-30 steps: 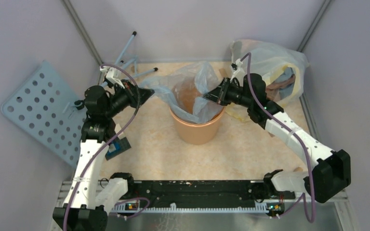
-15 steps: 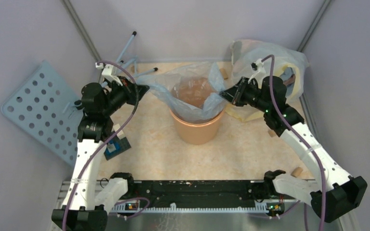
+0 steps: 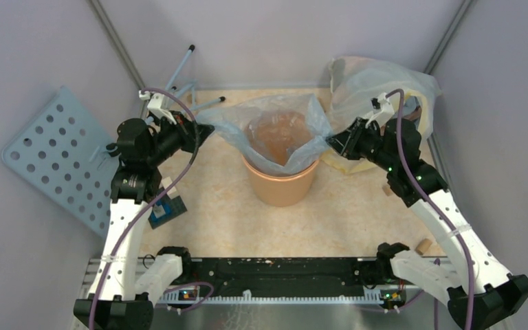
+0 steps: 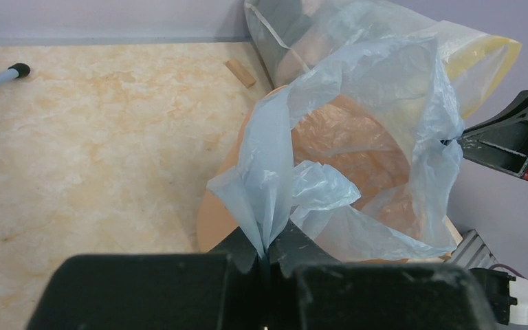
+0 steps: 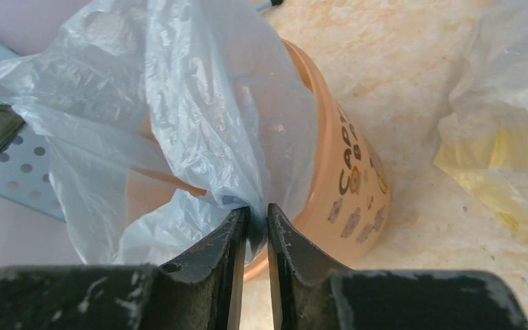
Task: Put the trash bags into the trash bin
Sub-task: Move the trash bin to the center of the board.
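Note:
A thin grey-bluish trash bag (image 3: 275, 127) is stretched open over the round orange trash bin (image 3: 280, 184) in the middle of the table, its lower part hanging inside. My left gripper (image 3: 205, 130) is shut on the bag's left edge, left of the bin. My right gripper (image 3: 330, 139) is shut on the bag's right edge, right of the bin. In the left wrist view the bag (image 4: 357, 137) rises from my closed left gripper (image 4: 268, 258) over the bin (image 4: 357, 148). In the right wrist view the bag (image 5: 179, 103) is pinched in my right gripper (image 5: 254, 216) beside the bin (image 5: 344, 179).
A big clear bag with yellow edges (image 3: 385, 89) stands at the back right, close behind my right arm. A pale blue perforated panel (image 3: 58, 155) leans at the left. Blue rods (image 3: 185, 89) lie at the back left. A small blue block (image 3: 166, 210) lies by the left arm.
My right gripper has drawn the bag's right edge out to the right, away from the bin's mouth. The bag's mouth now spreads wider over the bin. The left gripper has barely moved.

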Motion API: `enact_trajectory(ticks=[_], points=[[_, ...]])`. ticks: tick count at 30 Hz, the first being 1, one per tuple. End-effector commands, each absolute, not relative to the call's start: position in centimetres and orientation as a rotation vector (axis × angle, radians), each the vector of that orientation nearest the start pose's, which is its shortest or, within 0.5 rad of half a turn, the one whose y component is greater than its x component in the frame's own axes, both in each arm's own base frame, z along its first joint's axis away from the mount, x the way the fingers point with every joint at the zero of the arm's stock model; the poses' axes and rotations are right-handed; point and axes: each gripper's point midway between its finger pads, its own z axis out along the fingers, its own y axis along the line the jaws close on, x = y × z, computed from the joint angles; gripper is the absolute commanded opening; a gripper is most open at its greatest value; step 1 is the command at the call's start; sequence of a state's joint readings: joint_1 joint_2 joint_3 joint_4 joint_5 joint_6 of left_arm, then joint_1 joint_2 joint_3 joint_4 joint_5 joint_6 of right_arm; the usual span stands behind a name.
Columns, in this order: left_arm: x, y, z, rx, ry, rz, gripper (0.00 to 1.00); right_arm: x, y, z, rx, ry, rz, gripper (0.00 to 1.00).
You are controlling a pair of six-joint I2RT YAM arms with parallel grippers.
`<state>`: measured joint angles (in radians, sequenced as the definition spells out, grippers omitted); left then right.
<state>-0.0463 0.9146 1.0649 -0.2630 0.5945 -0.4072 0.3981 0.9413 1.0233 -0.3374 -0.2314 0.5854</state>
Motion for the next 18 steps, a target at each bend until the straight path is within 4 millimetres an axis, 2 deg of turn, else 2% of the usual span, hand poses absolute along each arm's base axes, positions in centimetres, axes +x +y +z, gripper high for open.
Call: enact_trajectory(ticks=[1, 7, 13, 17, 18], points=[[29.0, -12.6, 37.4, 0.197, 1.68, -0.824, 0.0, 27.7, 16.5, 30.7, 0.041, 1.914, 0.791, 0.19], [29.0, -12.6, 37.3, 0.199, 1.683, -0.824, 0.0, 27.4, 14.7, 30.3, 0.049, 1.931, 0.672, 0.23], [28.9, -13.3, 36.7, 0.212, 1.702, -0.878, 0.0, 26.8, 14.4, 29.4, 0.021, 1.962, 0.645, 0.44], [28.8, -13.8, 36.5, 0.222, 1.706, -0.927, 0.0, 26.1, 14.4, 30.9, -0.05, 1.927, 0.643, 0.58], [28.7, -13.9, 36.4, 0.223, 1.708, -0.935, 0.0, 25.8, 14.4, 31.6, -0.07, 1.913, 0.645, 0.69]])
